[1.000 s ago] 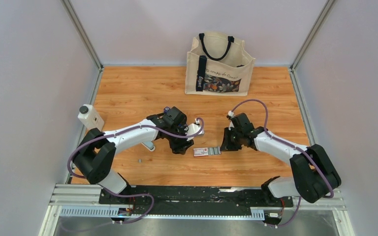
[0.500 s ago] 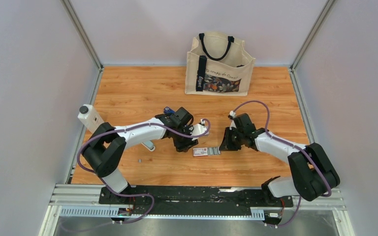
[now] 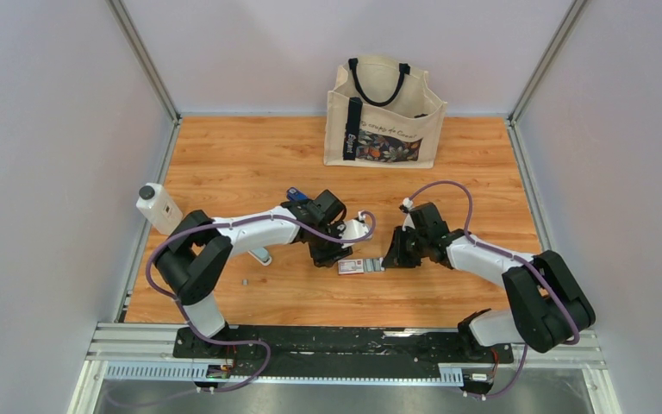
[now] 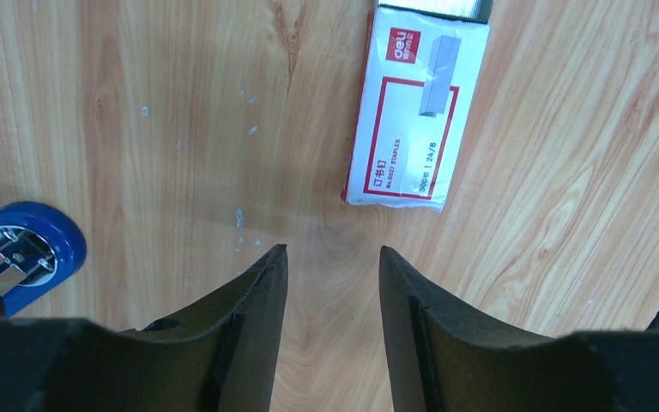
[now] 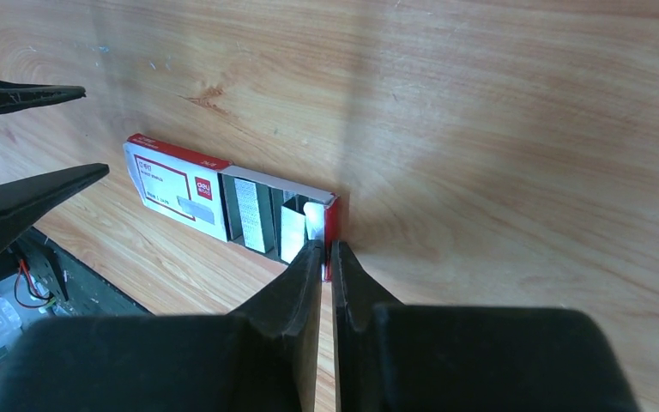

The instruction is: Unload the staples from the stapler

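Note:
The blue stapler (image 4: pixel 21 253) lies on the table just left of my left gripper (image 4: pixel 333 251); only its rounded end shows, and in the top view a blue bit (image 3: pixel 296 193) peeks out behind the left wrist. My left gripper (image 3: pixel 326 256) is open and empty, low over the wood. A small grey strip, apparently the staples (image 3: pixel 245 281), lies alone near the front left. My right gripper (image 5: pixel 327 247) is shut on the red end wall of the staple box's (image 5: pixel 180 190) pulled-out tray; it also shows in the top view (image 3: pixel 388 259).
The white-and-red staple box (image 3: pixel 351 266) lies between the grippers, a little ahead of the left fingers (image 4: pixel 408 129). A pale oblong tool (image 3: pixel 261 256) lies under the left arm. A white black-capped bottle (image 3: pixel 157 207) stands far left. A canvas tote bag (image 3: pixel 385 116) stands at the back.
My left gripper has moved right, closer to the staple box. My right gripper has shifted slightly left and down onto the tray's end.

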Available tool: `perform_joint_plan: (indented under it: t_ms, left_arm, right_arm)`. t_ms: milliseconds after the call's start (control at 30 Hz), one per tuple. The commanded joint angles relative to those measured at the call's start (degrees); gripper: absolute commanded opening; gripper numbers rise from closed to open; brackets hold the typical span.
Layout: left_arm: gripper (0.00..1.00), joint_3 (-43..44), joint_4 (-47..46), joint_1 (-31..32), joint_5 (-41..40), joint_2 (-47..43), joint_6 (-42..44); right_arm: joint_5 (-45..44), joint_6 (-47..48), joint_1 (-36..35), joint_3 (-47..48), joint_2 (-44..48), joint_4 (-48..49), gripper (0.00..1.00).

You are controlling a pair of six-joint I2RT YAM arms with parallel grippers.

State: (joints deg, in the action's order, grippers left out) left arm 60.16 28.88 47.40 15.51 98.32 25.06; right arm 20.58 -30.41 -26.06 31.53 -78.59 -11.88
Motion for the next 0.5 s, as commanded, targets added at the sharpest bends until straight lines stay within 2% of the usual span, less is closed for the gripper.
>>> perform_joint_plan:
  t_ms: [0,467]
  left_arm:
    - [0.52,2.59,-1.2,0.77,0.05,0.81,1.05]
    - [0.52,3.56,-1.29,1.65,0.23,3.89,1.84]
  right_arm:
    - [1.48,-1.05,0.4,-0.5,-0.34,3.7,0.11]
    - [3.68,-3.42,0.31,-1.47,-0.95,6.87,0.09]
